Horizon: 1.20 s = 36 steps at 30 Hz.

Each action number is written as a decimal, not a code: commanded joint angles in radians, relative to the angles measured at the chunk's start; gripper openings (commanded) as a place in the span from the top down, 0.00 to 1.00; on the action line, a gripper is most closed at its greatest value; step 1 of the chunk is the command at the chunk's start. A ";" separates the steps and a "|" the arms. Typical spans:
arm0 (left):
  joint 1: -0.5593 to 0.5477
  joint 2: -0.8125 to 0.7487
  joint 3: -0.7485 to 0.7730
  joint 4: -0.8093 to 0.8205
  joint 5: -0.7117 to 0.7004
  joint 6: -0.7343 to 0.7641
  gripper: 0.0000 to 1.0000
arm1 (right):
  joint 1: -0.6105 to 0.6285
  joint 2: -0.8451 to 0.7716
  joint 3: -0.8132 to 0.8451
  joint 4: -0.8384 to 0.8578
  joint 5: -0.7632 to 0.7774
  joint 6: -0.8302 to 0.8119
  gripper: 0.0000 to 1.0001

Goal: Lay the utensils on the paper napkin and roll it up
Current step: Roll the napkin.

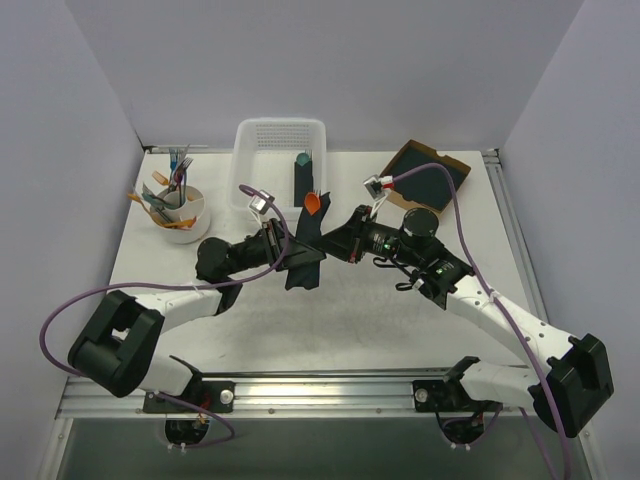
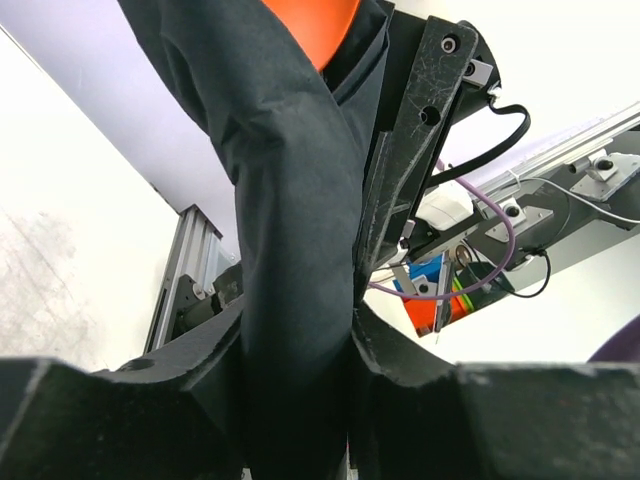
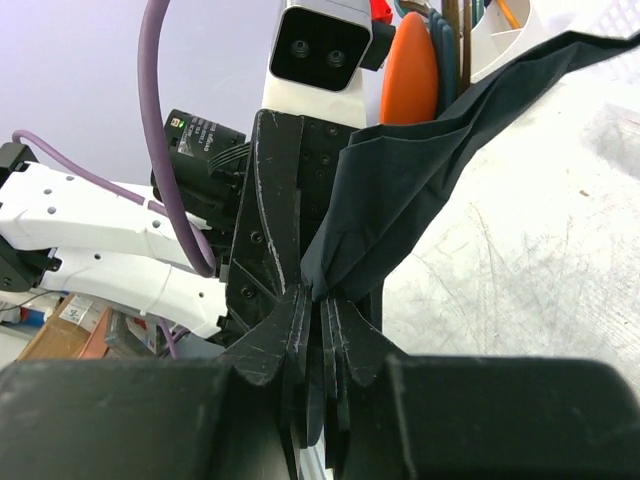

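The dark paper napkin [image 1: 308, 240] is loosely rolled into a narrow bundle in the table's middle, with an orange utensil tip [image 1: 313, 203] showing at its far end. My left gripper [image 1: 284, 250] is closing on the bundle [image 2: 290, 250] from the left; the orange utensil [image 2: 318, 25] shows at the top of that view. My right gripper [image 1: 338, 240] is shut on a fold of the napkin [image 3: 420, 170] from the right, with the orange tip [image 3: 410, 70] behind it. The two grippers face each other across the bundle.
A white basket [image 1: 281, 160] at the back holds a dark roll with a teal tip [image 1: 302, 175]. A white cup of coloured utensils [image 1: 178, 208] stands at the back left. A stack of dark sheets on cardboard [image 1: 427, 178] lies at the back right.
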 commanded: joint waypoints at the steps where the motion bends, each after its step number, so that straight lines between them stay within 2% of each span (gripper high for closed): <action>1: 0.004 -0.028 0.001 0.210 -0.031 0.020 0.59 | 0.006 -0.023 0.014 0.095 0.004 -0.003 1.00; 6: 0.005 -0.032 0.010 0.194 -0.042 0.027 0.69 | 0.004 -0.032 -0.003 0.099 0.007 -0.003 1.00; 14: 0.007 -0.035 0.007 0.124 -0.028 0.079 0.97 | 0.003 -0.029 -0.014 0.094 0.016 -0.005 1.00; 18: 0.007 -0.057 0.013 0.049 -0.019 0.151 0.97 | -0.004 -0.015 -0.020 0.095 0.024 -0.008 1.00; 19: 0.007 -0.066 0.016 -0.009 -0.017 0.171 0.97 | -0.010 -0.012 -0.020 0.095 0.027 -0.006 0.96; 22: 0.007 -0.109 0.027 -0.155 -0.027 0.257 0.98 | -0.033 -0.014 -0.024 0.092 0.040 -0.005 0.72; 24: 0.011 -0.136 0.039 -0.224 -0.040 0.309 0.98 | -0.050 -0.009 -0.024 0.095 0.036 0.000 0.67; 26: 0.020 -0.149 0.042 -0.280 -0.046 0.322 0.98 | -0.079 -0.008 -0.024 0.102 0.033 0.003 0.57; 32: 0.080 -0.126 0.059 -0.310 -0.028 0.305 0.98 | -0.151 0.031 -0.021 0.111 0.050 0.008 0.48; 35: 0.123 -0.132 0.094 -0.425 -0.031 0.343 0.98 | -0.159 0.098 0.060 -0.039 0.161 -0.064 0.48; 36: 0.132 -0.135 0.105 -0.463 -0.033 0.378 0.98 | -0.159 0.154 0.095 -0.144 0.189 -0.089 0.48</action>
